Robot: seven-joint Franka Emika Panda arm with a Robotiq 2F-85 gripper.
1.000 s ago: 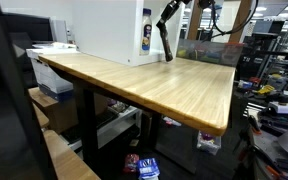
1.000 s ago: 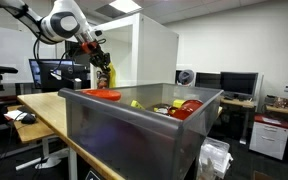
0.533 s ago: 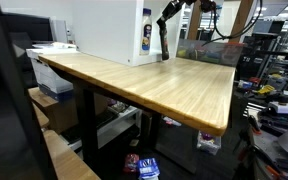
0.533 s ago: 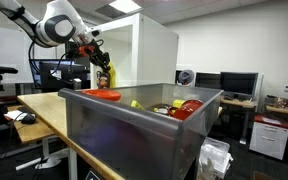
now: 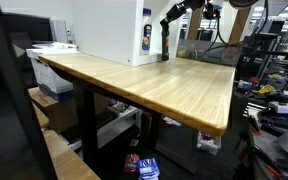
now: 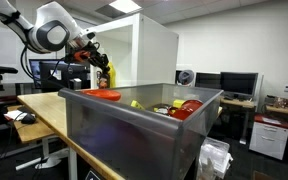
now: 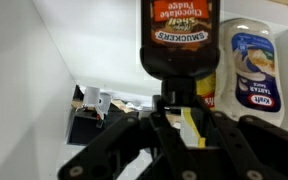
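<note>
Two bottles fill the wrist view: a dark brown plastic chocolate-fudge squeeze bottle [image 7: 181,40] hangs just beside a white plastic tartar-sauce bottle [image 7: 254,70]. The end effector [image 7: 181,100] pinches the brown bottle at one end, above the light wooden worktop [image 5: 154,85].

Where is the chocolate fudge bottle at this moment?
In the wrist view, the chocolate fudge bottle is gripped by the end effector, just left of the tartar sauce bottle and right of the white box wall.
</note>
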